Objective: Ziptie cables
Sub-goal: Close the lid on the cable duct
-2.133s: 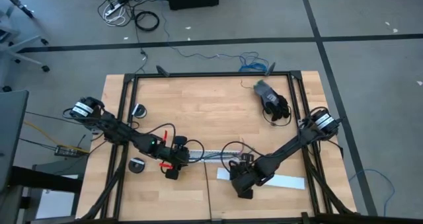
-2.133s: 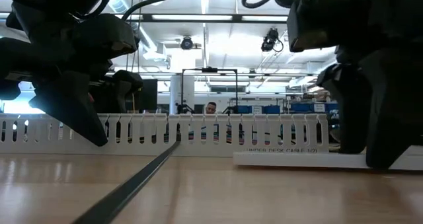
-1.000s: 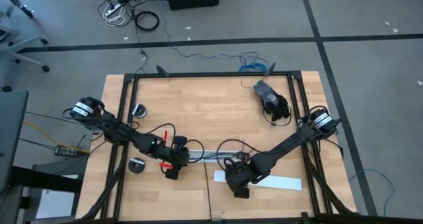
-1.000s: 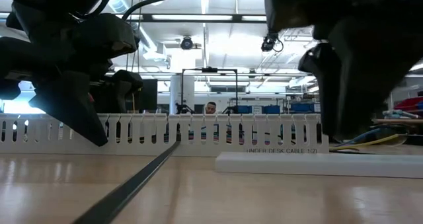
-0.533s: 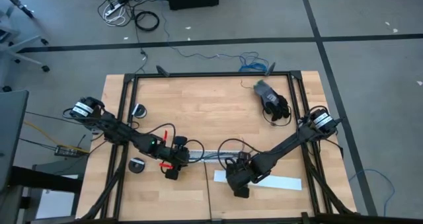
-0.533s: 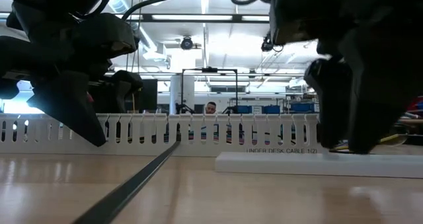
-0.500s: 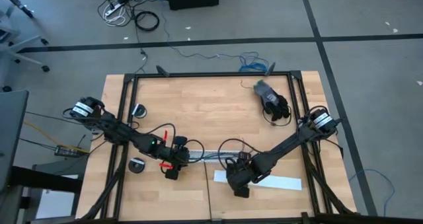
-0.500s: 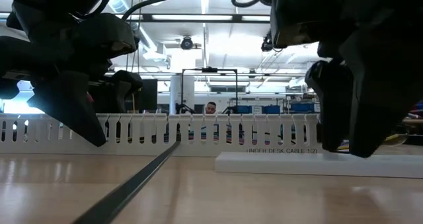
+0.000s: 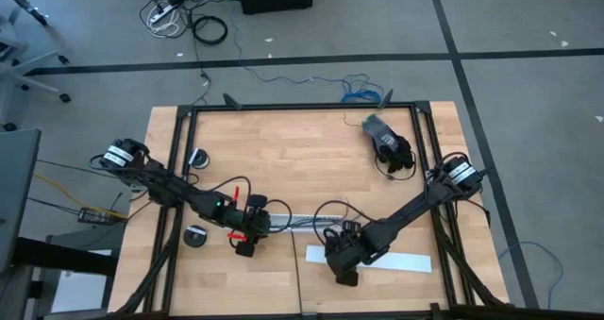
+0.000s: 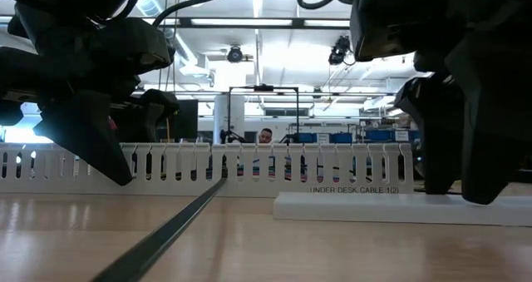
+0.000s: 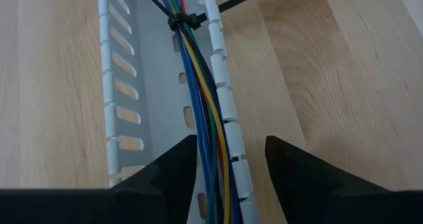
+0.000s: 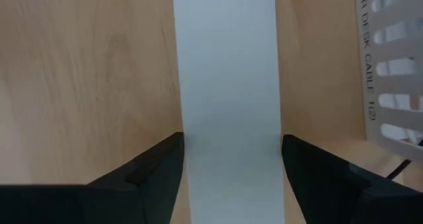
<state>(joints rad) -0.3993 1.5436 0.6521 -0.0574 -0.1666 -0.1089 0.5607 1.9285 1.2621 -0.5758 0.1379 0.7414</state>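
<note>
The right claw (image 12: 228,161) now stands with its fingers spread wide on either side of the flat white lid strip (image 12: 228,85), which lies on the desk (image 9: 311,150) between them, not pinched. A second ago this claw was narrower, and the white strip sat a little further toward 9 o'clock in the low view, so my reading is that the claw has just let the strip go after sliding it along the desk. In the overhead view that claw (image 9: 345,268) sits at about 6 o'clock on the desk, a touch further toward 3 o'clock than half a second earlier. The left claw (image 11: 228,159) has not moved across the frames: at about 7 o'clock on the desk, its fingers are partly apart, straddling the white slotted channel (image 11: 115,85) and the cables (image 11: 201,98) in it; whether they press on anything I cannot tell. The cables run as one bunch along the channel, and further along a black ziptie (image 11: 187,20) already wraps them, its free tail sticking out sideways over the desk, the same dark strip that runs toward the low camera. So one tie looks fastened, and the strip looks set down beside the channel, perhaps to cap it later. At the far side, near 1 o'clock, a dark bundle of cord (image 9: 389,146) lies untouched.
</note>
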